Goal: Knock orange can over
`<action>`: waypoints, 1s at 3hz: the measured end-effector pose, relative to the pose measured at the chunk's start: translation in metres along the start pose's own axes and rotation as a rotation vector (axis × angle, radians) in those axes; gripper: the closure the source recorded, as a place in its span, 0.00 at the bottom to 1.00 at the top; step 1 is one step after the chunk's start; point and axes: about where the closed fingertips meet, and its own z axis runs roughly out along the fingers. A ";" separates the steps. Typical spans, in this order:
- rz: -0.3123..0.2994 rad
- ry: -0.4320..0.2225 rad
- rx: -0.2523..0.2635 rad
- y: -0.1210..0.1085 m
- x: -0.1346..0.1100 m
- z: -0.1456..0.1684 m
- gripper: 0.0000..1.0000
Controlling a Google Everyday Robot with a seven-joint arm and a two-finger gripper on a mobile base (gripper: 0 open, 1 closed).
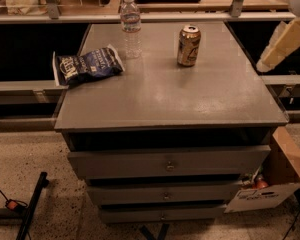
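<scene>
At the back right of the surface point(190, 99) stands the can point(189, 45), upright, with a bottle point(131, 26) to its left and a bag point(87, 65) at the left edge. The tool point(282, 46) hangs beyond the right side, apart from the can; whether it is clenched or released I cannot tell.

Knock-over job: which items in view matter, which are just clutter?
Job:
- orange can, upright on the table
- gripper, off the table's right edge

Clutter:
- water bottle
- chip bag
- cardboard box on the floor
</scene>
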 end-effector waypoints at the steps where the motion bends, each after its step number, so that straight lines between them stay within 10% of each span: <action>1: 0.033 -0.133 0.043 -0.041 -0.007 0.035 0.00; 3: 0.018 -0.122 0.087 -0.065 -0.037 0.068 0.00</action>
